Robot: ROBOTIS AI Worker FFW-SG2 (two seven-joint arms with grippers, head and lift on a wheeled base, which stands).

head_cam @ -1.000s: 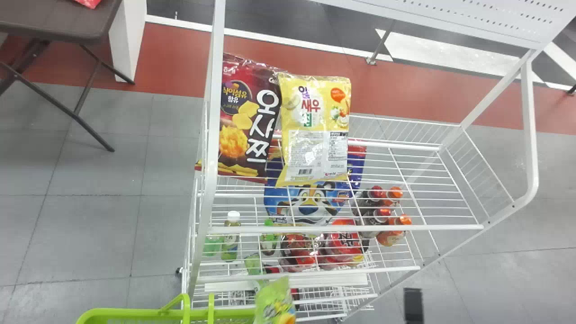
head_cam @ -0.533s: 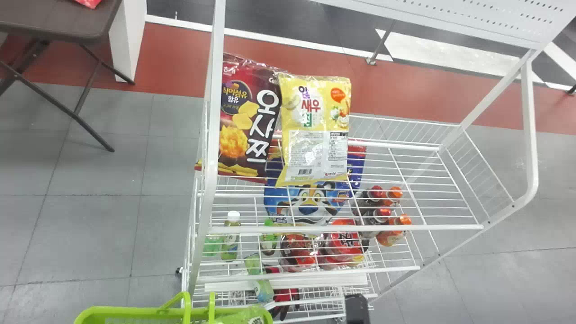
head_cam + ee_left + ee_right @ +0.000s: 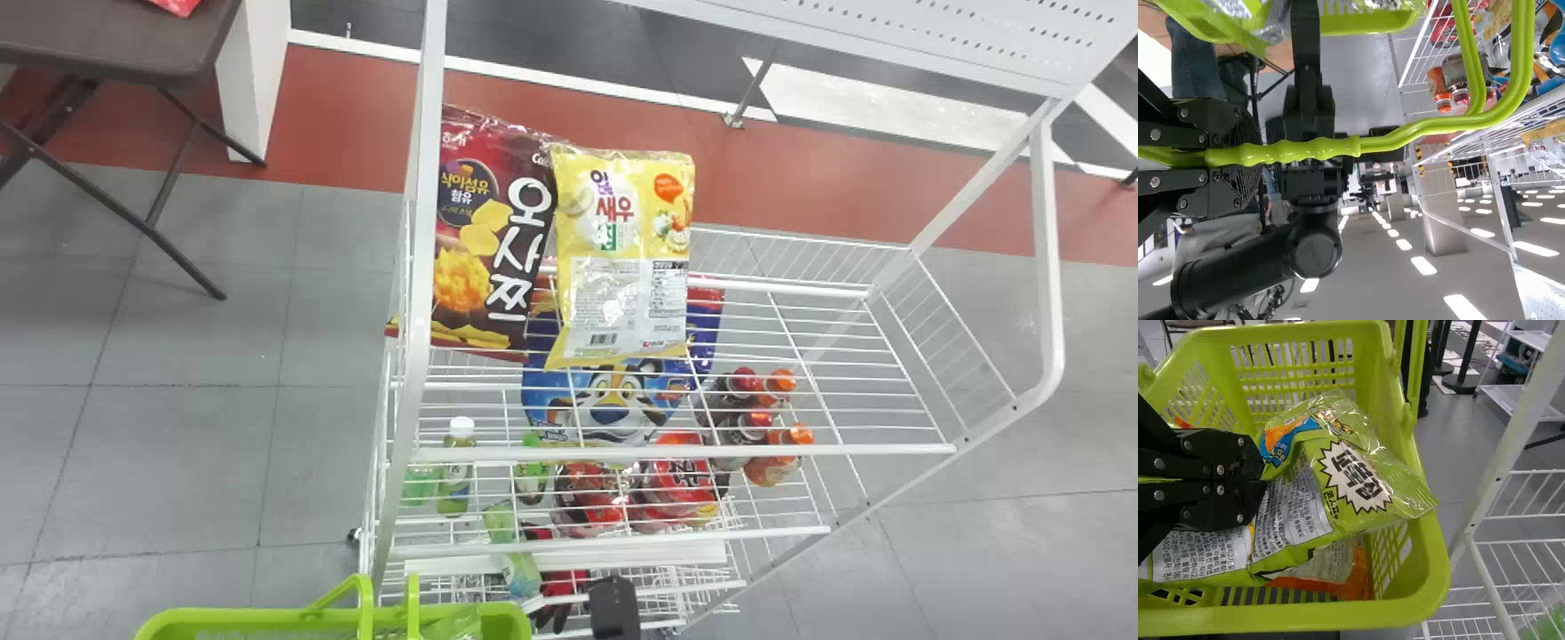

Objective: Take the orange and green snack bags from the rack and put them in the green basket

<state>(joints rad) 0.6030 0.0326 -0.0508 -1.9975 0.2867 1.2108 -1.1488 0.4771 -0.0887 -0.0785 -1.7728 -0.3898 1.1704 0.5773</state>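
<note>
The green basket [image 3: 222,618] is at the head view's bottom left, with the green snack bag [image 3: 458,622] at its right end. A black part of my right gripper [image 3: 615,609] shows beside it. In the right wrist view, that gripper [image 3: 1263,470] is shut on the green bag [image 3: 1295,510], which lies across the inside of the basket [image 3: 1431,567]. Beneath it, an orange bag [image 3: 1358,583] is partly hidden. The left gripper [image 3: 1205,158] stays shut on the basket handle [image 3: 1285,152] in the left wrist view.
The white wire rack [image 3: 685,453] stands just beyond and right of the basket. It holds a dark red bag [image 3: 489,240], a yellow bag [image 3: 622,249], a blue bag [image 3: 613,400] and several bottles. A folding table [image 3: 116,44] is at the far left.
My right gripper has moved left with the green bag, from in front of the rack to over and into the basket. The basket has shifted slightly left.
</note>
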